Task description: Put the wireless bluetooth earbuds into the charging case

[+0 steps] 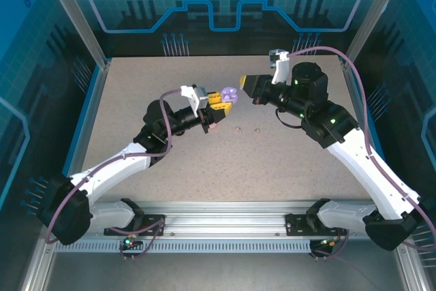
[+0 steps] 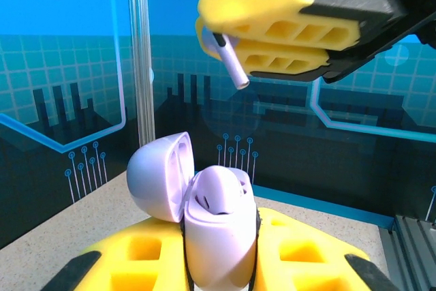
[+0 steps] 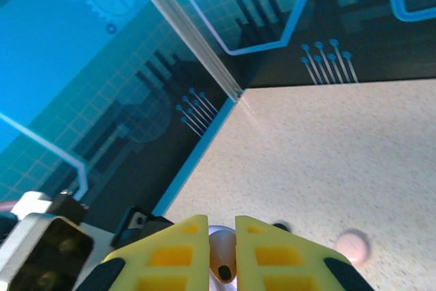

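Speckled tabletop [image 1: 286,161] under blue walls, and my left gripper [image 1: 219,100] is clamped on the open lilac case [image 2: 218,236], held up off the surface. My right gripper [image 1: 245,81] pinches a lilac earbud [image 2: 231,66] just above it, stem pointing down. Not seated yet, I judge, and two pale pink earbuds [image 1: 238,128] lie loose on the tabletop, waiting their turn

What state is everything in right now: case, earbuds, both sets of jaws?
case: lid open, upright, clamped in the left jaws.
held earbud: pinched in the right jaws, stem poking out, clear of the case, not inserted.
pink earbuds: two, lying loose on the table.
left jaws: shut on the case.
right jaws: shut on the held earbud.
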`<state>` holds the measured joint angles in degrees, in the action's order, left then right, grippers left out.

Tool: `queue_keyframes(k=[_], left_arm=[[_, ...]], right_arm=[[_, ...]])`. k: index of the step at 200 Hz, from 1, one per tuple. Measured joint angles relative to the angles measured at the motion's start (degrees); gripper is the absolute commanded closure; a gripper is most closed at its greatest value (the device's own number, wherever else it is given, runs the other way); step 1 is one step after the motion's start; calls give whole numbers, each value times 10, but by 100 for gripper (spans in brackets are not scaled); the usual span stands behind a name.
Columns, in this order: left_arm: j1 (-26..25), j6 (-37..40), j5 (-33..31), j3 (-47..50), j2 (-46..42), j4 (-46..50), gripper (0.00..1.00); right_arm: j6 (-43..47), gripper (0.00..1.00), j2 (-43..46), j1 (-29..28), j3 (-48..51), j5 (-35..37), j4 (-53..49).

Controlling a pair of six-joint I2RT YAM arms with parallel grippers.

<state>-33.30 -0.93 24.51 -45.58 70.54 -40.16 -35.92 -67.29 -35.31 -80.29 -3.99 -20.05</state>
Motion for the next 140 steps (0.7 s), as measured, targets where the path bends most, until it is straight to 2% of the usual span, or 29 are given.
queue_keyframes(k=[78,140], left_arm=[[-1,-2,0,-11,1,0,100],[-3,-2,0,-12,2,0,100]], right_arm=[[3,87,33,-26,109,-1,112],[0,87,35,-27,118,3,139]])
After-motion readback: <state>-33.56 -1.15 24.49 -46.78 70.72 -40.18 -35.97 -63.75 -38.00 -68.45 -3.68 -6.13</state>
